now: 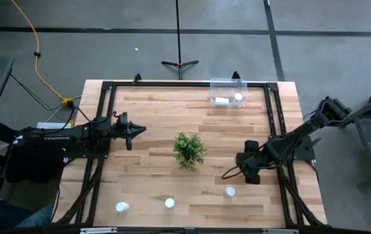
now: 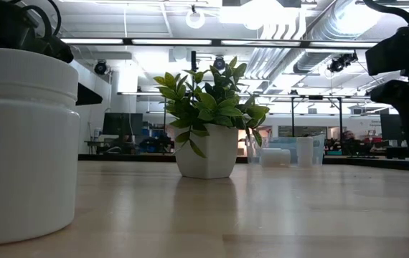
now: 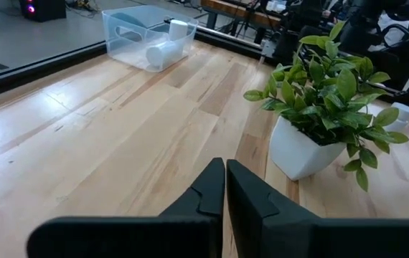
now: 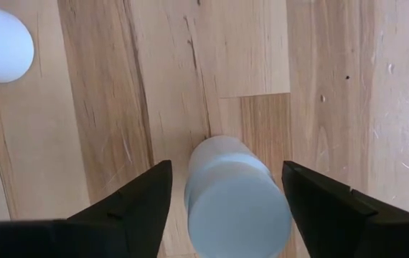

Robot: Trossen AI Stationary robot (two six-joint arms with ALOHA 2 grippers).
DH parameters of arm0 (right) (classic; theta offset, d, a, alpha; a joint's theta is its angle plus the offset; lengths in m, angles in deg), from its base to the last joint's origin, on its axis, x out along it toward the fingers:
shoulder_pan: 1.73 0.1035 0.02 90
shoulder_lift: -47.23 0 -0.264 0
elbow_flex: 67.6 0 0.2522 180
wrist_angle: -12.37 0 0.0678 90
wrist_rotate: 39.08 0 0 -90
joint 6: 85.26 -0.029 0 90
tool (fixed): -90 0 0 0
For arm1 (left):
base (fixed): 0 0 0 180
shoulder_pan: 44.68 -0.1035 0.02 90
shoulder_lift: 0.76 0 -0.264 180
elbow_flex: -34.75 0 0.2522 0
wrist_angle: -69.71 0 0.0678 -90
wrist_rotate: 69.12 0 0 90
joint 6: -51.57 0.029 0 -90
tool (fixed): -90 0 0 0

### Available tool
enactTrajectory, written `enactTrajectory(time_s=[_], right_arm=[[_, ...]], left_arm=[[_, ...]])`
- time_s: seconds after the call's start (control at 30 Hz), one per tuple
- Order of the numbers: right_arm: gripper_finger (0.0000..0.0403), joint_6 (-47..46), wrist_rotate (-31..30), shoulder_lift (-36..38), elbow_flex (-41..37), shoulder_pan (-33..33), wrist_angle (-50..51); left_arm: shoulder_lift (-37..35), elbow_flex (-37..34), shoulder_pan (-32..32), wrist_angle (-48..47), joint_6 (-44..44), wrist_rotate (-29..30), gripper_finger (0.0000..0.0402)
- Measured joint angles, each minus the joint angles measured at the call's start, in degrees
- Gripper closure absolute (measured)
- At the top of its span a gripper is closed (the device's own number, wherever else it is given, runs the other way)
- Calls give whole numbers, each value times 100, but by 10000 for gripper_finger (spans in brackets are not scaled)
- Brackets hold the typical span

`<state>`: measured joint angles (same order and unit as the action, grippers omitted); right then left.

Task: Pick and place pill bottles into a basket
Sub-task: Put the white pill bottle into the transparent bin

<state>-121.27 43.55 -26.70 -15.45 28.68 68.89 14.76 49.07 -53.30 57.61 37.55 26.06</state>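
- Your right gripper (image 4: 226,193) sits at about 4 o'clock from the plant (image 1: 189,149), fingers spread on both sides of a bottle (image 4: 237,193), not clamped yet.
- Left gripper (image 3: 224,193) waits at 9 o'clock, fingers together, empty.
- 2 bottles already sit in the basket (image 1: 228,83) at 1 o'clock; 3 wait at the near edge.
- Watch out: closing off-center could tip that bottle and send it rolling.

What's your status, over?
Right gripper open astride small white plastic pill bottle. Left gripper shut, empty. Clear plastic basket holds two. Nothing blocking.
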Motion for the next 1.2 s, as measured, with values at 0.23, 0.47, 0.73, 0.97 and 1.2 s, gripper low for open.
enactTrajectory(time_s=[0.23, 0.47, 0.73, 0.97, 1.2], right_arm=[[198, 0, 0, 0, 0, 0, 0], [234, -1, 41, 7, 10, 0, 7], [229, -29, 177, 7, 11, 0, 50], [239, -162, 379, 26, 46, 0, 226], [238, -122, 380, 15, 272, 0, 495]], left_arm=[[1, 0, 0, -1, 0, -1, 352], [1, 0, 0, -3, 0, -3, 350], [-1, 0, 0, -2, 0, -5, 351], [1, 0, 0, -3, 15, -5, 353], [0, 0, 0, -2, 19, 8, 351]])
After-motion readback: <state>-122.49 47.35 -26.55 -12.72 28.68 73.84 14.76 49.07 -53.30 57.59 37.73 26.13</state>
